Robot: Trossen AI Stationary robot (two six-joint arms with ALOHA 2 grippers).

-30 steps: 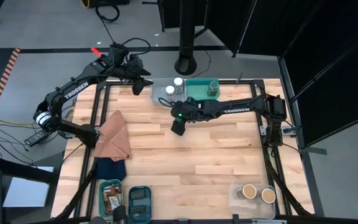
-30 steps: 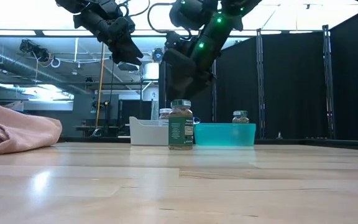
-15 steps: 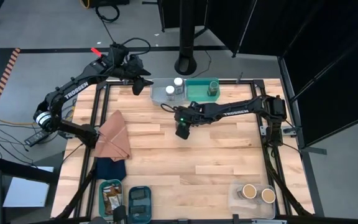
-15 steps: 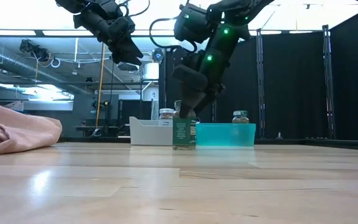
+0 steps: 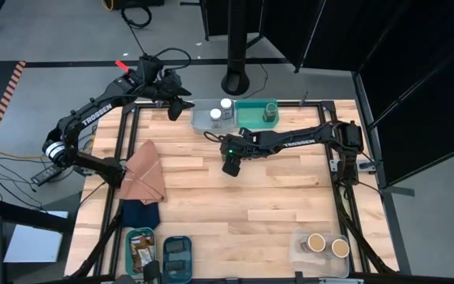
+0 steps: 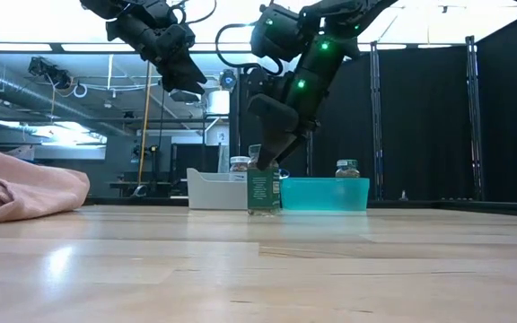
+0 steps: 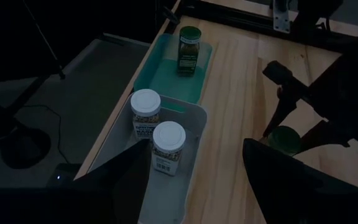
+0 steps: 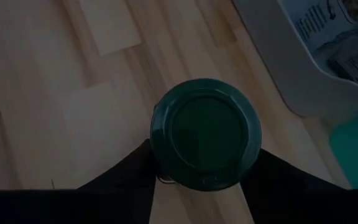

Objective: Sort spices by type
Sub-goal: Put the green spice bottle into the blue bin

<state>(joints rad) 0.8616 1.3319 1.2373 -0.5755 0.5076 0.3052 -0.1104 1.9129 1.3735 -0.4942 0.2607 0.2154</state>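
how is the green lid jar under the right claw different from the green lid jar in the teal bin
The jar on the table stands on bare wood with the right claw closing around it; the jar in the teal bin sits untouched. The table jar is out mid-table; the binned one is at the far edge. Both are upright with green lids.

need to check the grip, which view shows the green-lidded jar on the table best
The right wrist view: the green-lidded jar fills it, with the right gripper closing from both sides. The low view shows its label, lid hidden. The left wrist view catches its lid. In the high view the gripper covers it.
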